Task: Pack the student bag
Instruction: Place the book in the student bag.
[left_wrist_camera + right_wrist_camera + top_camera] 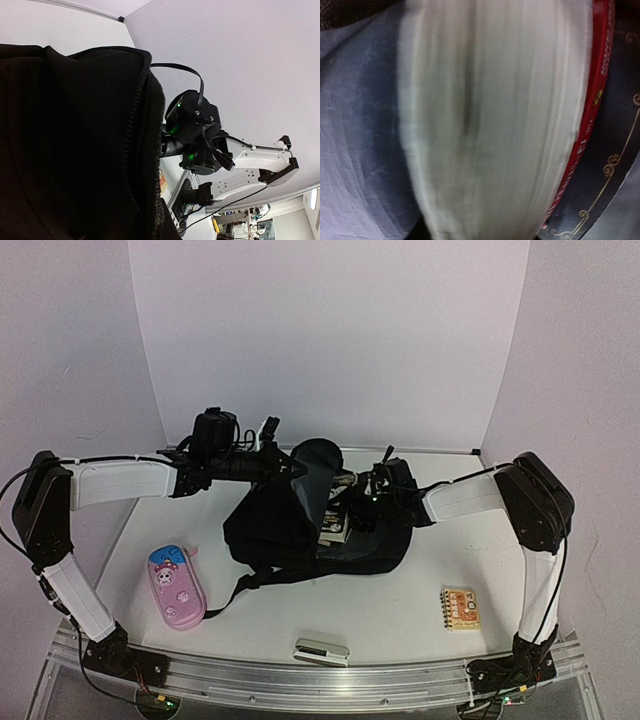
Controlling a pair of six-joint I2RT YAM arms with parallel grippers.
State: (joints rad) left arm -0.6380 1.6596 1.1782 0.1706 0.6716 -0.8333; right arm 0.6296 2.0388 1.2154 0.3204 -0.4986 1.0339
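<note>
- top view: the student bag (265, 530) lies in the middle of the table (400, 590). my left tool (284, 464) seems closed on its flap (312, 472) and lifts it, so the mouth is open for my right tool (362, 492) at the opening.
- left wrist view: black fabric and the zipper (134, 145) are very near. my fingers are hidden, so this grip is only my judgement.
- right wrist view: blurred white pages of a book (490, 120) against the grey lining (355, 125), probably inside the bag. i cannot tell if this tool is wide or narrow.
</note>
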